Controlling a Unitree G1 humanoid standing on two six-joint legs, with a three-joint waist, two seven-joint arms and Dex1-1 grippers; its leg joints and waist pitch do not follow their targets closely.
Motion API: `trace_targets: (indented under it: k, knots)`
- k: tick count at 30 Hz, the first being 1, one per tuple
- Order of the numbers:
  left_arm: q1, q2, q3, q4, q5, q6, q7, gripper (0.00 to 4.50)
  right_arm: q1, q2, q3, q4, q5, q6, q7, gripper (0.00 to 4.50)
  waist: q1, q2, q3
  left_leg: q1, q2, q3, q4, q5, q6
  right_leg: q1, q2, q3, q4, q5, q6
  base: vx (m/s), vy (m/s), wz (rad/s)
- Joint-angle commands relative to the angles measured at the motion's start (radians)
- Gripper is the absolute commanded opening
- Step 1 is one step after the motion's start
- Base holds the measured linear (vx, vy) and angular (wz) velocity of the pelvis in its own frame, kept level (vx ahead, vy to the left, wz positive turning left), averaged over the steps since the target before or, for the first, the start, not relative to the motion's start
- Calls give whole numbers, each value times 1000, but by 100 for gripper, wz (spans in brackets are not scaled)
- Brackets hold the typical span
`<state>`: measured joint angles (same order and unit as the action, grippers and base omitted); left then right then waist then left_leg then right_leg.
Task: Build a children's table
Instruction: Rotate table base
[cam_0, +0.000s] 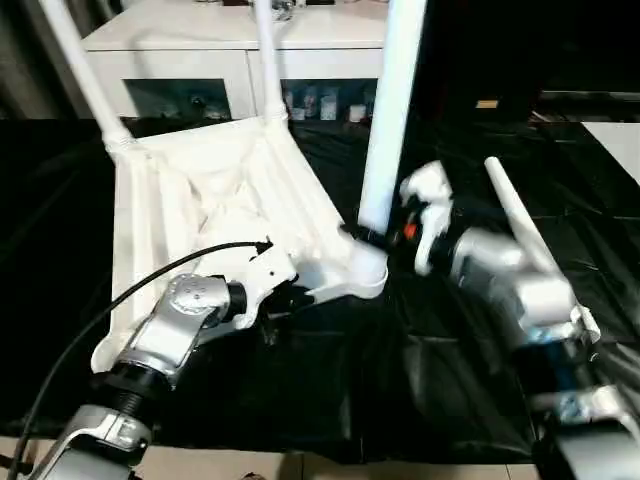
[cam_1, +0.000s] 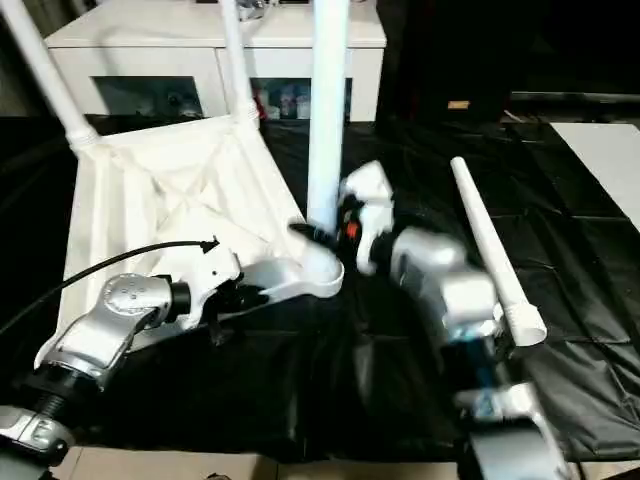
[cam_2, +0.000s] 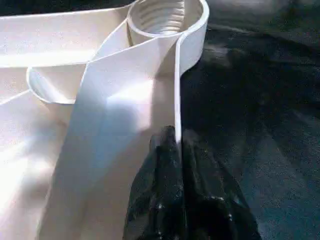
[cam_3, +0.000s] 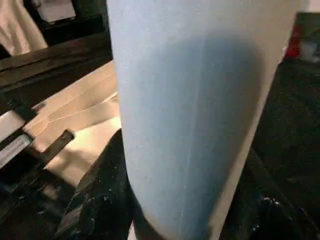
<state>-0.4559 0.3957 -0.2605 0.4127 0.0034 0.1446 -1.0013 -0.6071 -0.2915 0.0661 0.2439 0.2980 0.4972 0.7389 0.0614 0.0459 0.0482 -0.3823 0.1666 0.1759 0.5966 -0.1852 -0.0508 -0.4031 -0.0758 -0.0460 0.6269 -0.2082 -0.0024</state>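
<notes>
Head view: the upturned tabletop (cam_0: 215, 200) lies on the black cloth (cam_0: 420, 380), and the right gripper (cam_0: 385, 238) clasps an upright leg (cam_0: 392, 110) at the near corner socket (cam_0: 362, 268). Left wrist: the left gripper (cam_2: 179, 145) pinches the tabletop's rim, fingers nearly together. Right wrist: black fingers (cam_3: 95, 200) flank the leg.

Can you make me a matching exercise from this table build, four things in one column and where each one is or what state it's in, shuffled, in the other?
Things:
1. left gripper
2. right gripper
3. loose leg
4. cabinet

States or places:
A. lying on the black sheet beside the right forearm
B. standing behind the upturned tabletop
C. pinched shut on the tabletop's thin rim
D. closed round an upright leg at the near corner socket

Pairs: 1-C, 2-D, 3-A, 4-B
</notes>
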Motion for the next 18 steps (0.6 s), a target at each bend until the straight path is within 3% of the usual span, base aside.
trace_targets:
  k: [1, 4, 6, 10, 12, 13, 15, 18]
  knots:
    - [61, 36, -18, -29, -21, 26, -78, 4, -11, -16, -12, 9, -13, -17, 2, 186, 10, -8, -71, 10, 54, -20, -62, -98, 57, 57, -69, 41, -57, 53, -269, 0, 0, 0]
    - [100, 99, -40, -75, -3, 13, -113, 4, 5, -22, -13, 5, -11, -17, 10, 186, 11, -12, -71, 8, 54, -18, -60, -73, 85, 58, -68, 39, -52, 87, -280, 0, 0, 0]
    - [107, 118, -47, -74, 31, -17, -91, 4, 17, -21, -8, -5, -8, -12, 11, 186, 13, -11, -68, 12, 55, -16, -61, -95, 87, 54, -67, 39, -56, 53, -278, 0, 0, 0]
    - [63, 84, -32, -27, 36, -17, -47, 4, 24, -11, 4, -11, -6, -9, 9, 186, 12, -10, -61, 16, 56, -16, -69, -166, 49, 51, -69, 42, -68, -80, -256, 0, 0, 0]
    - [43, 63, -26, -23, 22, 3, -39, 29, 27, -5, 8, -16, -7, -7, 8, 186, 13, -10, -59, 20, 57, -16, -71, -197, 28, 48, -70, 43, -73, -136, -247, 0, 0, 0]
    - [35, 54, -23, -21, 17, 10, -29, 46, 29, -2, 11, -22, -5, -4, 9, 186, 12, -3, -59, 20, 58, -17, -73, -213, 15, 47, -70, 44, -76, -152, -241, 0, 0, 0]
    - [27, 47, -23, -17, 24, 2, -9, 64, 31, 2, 12, -30, -2, 1, 9, 186, 12, -7, -60, 17, 57, -20, -74, -214, 10, 50, -71, 44, -75, -152, -234, 0, 0, 0]
    - [1, 41, -43, 20, 55, -40, 16, 64, 48, 15, 18, -66, 9, 17, 8, 186, 16, 2, -62, 19, 55, -20, -71, -212, 12, 47, -69, 46, -79, -142, -222, 0, 0, 0]
